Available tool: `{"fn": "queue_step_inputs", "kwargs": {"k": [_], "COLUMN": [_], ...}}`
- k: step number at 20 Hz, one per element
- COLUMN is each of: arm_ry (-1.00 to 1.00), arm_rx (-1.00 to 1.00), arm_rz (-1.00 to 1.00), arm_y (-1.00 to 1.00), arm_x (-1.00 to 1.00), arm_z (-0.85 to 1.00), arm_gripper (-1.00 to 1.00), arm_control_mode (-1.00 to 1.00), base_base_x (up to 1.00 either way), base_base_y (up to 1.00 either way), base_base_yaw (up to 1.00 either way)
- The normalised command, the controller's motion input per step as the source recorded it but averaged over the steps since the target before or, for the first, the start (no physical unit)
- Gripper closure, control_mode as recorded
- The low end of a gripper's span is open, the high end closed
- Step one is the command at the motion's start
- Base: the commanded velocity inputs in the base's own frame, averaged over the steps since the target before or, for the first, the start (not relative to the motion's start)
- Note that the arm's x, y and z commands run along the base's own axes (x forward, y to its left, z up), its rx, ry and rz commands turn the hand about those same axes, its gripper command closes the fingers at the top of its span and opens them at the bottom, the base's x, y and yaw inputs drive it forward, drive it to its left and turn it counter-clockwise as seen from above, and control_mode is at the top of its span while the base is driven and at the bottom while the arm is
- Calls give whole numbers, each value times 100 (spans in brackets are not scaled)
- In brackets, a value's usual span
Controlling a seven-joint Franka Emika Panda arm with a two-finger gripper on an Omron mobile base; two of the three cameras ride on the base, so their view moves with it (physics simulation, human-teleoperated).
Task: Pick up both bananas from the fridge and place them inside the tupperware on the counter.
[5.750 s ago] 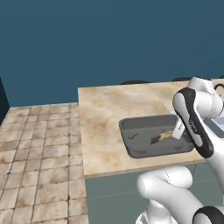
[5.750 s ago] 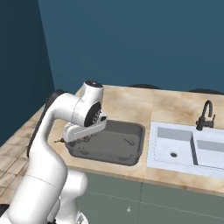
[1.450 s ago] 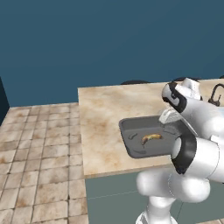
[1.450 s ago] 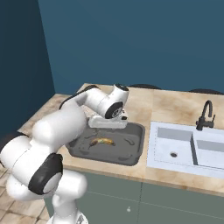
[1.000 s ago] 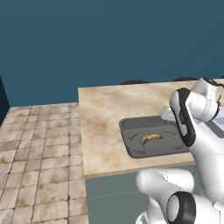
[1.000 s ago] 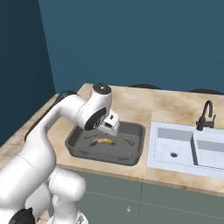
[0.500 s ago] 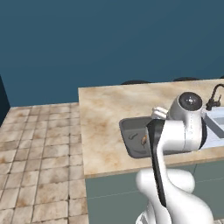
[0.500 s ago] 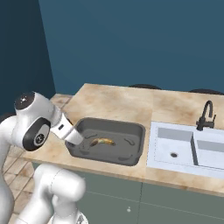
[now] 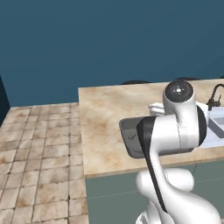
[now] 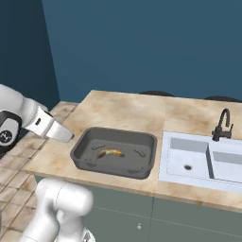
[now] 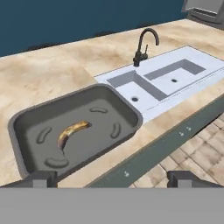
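One banana [image 11: 72,131], yellow-orange with brown patches, lies on the floor of the dark grey tupperware [image 11: 131,109] on the beige counter [image 11: 43,83]. In the right base view the same banana [image 10: 109,153] rests left of the middle of the tupperware [image 10: 113,168]. My gripper [image 11: 114,179] is open, its two fingertips far apart with nothing between them. It hovers off the tupperware's near left side, close to the counter's front edge, and looks across it. My arm covers most of the tupperware [image 9: 127,135] in the left base view. The second banana and the fridge are out of view.
A pale inset double sink [image 10: 198,158] with a black faucet [image 10: 221,124] sits right of the tupperware. The counter [image 10: 123,111] ends at its left edge above a tiled floor [image 9: 39,144]. A dark blue wall stands behind.
My arm has swung off the tupperware to the left, beyond the counter's left side. The banana, hanging from the gripper in the earliest frame, now lies still in the tupperware.
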Motion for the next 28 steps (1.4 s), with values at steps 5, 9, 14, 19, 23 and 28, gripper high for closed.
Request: {"fn": "queue_step_inputs", "kwargs": {"k": [5,9,14,19,23,28], "arm_ry": [4,4,0,0,0,0], "arm_rx": [-12,0,0,0,0,0], "arm_rz": [8,4,0,0,0,0], "arm_y": [0,0,0,0,0,0], "arm_x": [-42,-15,0,0,0,0], "arm_z": [3,-8,0,0,0,0], "arm_gripper": [-100,-100,-100,-100,-100,-100], "arm_control_mode": [-100,100,100,100,100,100], "base_base_x": [0,-2,-32,-13,-3,4], "base_base_y": [0,1,-21,-8,-4,-57], "base_base_yaw": [0,0,-68,-100,-100,-100]}}
